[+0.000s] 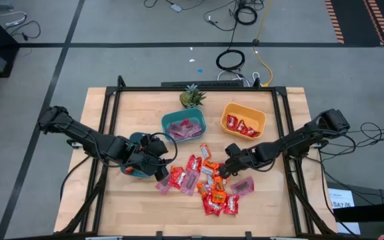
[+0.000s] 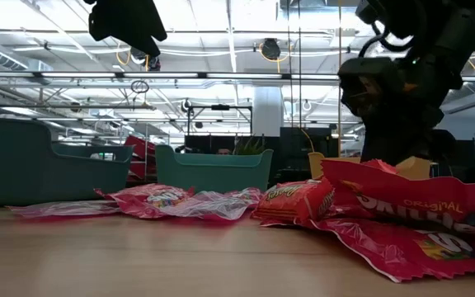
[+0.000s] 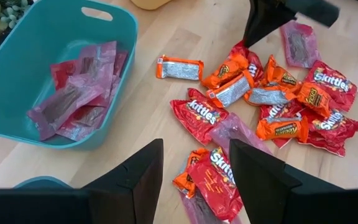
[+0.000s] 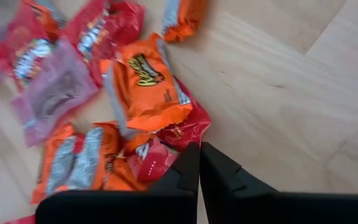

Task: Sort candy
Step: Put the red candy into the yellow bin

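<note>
The light wooden table (image 1: pixel 279 200) carries a loose pile of candy (image 1: pixel 205 183) at its middle near side, a teal bowl (image 1: pixel 184 127) and an orange bowl (image 1: pixel 243 120) farther back, another teal bowl (image 1: pixel 137 140) left, and a small green plant (image 1: pixel 191 97) at the far edge.

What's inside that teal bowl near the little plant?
The teal bowl holds several pink-purple wrapped candies, piled flat. Some red shows beneath that pile, and other colours underneath can't be ruled out.

Candy (image 1: pixel 205 183) lies heaped mid-table, three bowls (image 1: pixel 183 127) behind it, a plant (image 1: pixel 191 97) behind those
</note>
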You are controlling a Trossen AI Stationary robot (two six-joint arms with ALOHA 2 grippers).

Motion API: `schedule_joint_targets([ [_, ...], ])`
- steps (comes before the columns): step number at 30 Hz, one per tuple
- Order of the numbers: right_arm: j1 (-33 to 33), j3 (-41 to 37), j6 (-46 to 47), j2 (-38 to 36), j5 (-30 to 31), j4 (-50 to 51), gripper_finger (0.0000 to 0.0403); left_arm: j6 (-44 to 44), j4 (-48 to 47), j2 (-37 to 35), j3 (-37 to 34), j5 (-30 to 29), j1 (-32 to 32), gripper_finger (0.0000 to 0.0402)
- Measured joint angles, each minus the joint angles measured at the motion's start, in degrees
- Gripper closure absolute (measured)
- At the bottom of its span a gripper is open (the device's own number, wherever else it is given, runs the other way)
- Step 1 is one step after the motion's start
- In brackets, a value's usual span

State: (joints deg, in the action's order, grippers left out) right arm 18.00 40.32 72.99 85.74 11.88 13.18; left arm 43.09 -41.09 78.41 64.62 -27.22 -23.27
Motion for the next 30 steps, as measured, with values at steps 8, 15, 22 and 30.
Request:
schedule_joint_targets([
  [8,0.1,0.0,-0.6,-10.0,4.9,5.9,0.0403,0.1,0.0,0.0,0.0,0.0,0.0,0.0208],
  [15,0.1,0.1,-3.2,-20.2,9.8,9.8,0.0403,0.0,0.1,0.0,0.0,0.0,0.0,0.0208],
  [22,-2.2,2.4,-5.3,-29.9,14.8,19.5,0.0403,0.0,0.1,0.0,0.0,0.0,0.0,0.0208],
  [30,-13.2,3.7,-13.2,-36.7,13.7,25.3,0.0403,0.0,0.2,0.0,0.0,0.0,0.0,0.0208],
])
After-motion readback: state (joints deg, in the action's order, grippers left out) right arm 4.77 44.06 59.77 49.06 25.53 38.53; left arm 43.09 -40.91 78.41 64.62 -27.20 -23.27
